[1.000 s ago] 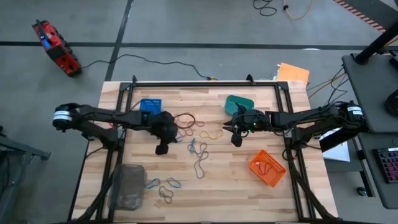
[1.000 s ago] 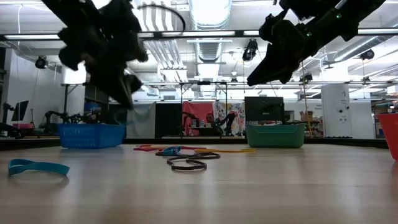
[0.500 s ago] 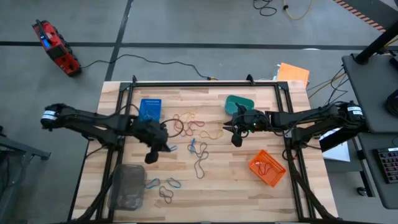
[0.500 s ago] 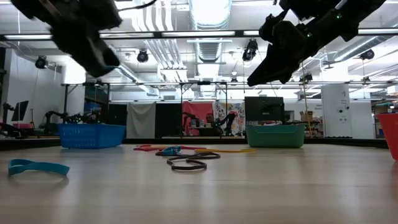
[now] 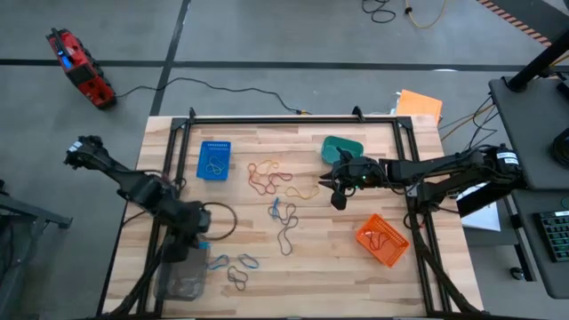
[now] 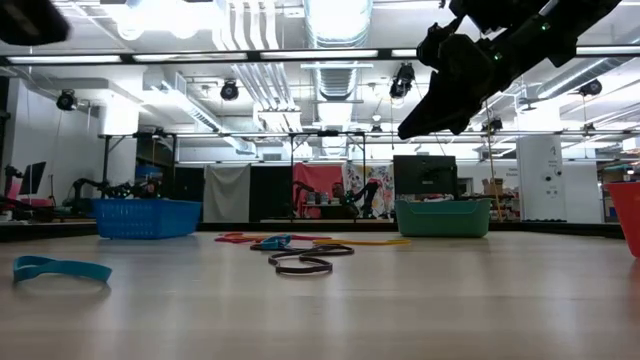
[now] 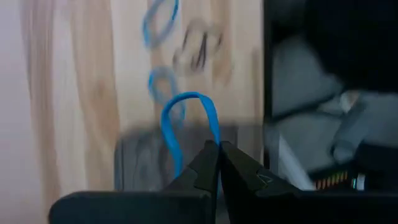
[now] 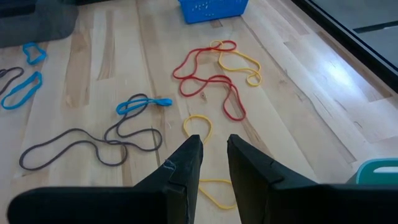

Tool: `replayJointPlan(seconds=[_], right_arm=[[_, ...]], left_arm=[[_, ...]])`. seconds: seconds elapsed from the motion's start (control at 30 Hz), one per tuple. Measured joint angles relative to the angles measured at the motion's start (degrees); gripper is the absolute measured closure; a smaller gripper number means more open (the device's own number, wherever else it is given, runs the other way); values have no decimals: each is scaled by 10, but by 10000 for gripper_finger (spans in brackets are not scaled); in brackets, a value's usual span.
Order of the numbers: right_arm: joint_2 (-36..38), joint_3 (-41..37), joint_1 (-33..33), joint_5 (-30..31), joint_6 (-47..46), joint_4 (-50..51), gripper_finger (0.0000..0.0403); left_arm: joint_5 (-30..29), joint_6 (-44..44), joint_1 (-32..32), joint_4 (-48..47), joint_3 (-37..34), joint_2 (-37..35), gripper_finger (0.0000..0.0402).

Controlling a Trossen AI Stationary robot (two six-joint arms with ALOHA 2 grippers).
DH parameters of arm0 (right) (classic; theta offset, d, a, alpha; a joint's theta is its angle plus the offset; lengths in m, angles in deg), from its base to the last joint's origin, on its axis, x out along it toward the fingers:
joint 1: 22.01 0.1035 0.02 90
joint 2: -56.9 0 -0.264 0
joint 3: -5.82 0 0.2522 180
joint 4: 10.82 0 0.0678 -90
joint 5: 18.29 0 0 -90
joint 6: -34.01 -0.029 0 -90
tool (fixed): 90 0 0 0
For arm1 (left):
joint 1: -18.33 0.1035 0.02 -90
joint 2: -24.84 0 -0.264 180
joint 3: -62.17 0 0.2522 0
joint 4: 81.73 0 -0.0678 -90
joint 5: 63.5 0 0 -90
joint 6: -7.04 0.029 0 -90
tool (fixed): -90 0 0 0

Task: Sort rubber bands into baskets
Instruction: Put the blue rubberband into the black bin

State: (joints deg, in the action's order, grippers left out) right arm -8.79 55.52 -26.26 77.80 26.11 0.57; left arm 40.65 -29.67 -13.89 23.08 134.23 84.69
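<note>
At the bench's near left corner we see the left gripper (image 7: pixel 217 149) pinching a blue rubber band (image 7: pixel 186 118) above the clear-grey basket (image 5: pixel 180 267). Farther back, the right gripper (image 8: pixel 213 155) hovers narrowly parted over a yellow band (image 8: pixel 198 126), loose rubber bands (image 5: pixel 271 176) strewn mid-bench.

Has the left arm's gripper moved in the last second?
Yes. The left gripper swung from beside the blue basket toward the clear-grey basket, carrying a blue rubber band.
</note>
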Motion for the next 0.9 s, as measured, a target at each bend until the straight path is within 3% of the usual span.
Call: replayJointPlan(seconds=[0.13, 0.33, 0.67, 0.9], right_arm=[[0, 0, 0, 0, -4, 0, 330], [0, 0, 0, 0, -6, 0, 330], [0, -1, 0, 0, -5, 0, 330], [0, -5, 0, 1, 2, 0, 330]], left_arm=[[3, -57, -33, -77, 9, -1, 402], [34, -146, -56, -69, -18, 1, 402], [14, -191, -67, -51, -44, 21, 402], [34, -227, -68, -51, -45, 36, 401]])
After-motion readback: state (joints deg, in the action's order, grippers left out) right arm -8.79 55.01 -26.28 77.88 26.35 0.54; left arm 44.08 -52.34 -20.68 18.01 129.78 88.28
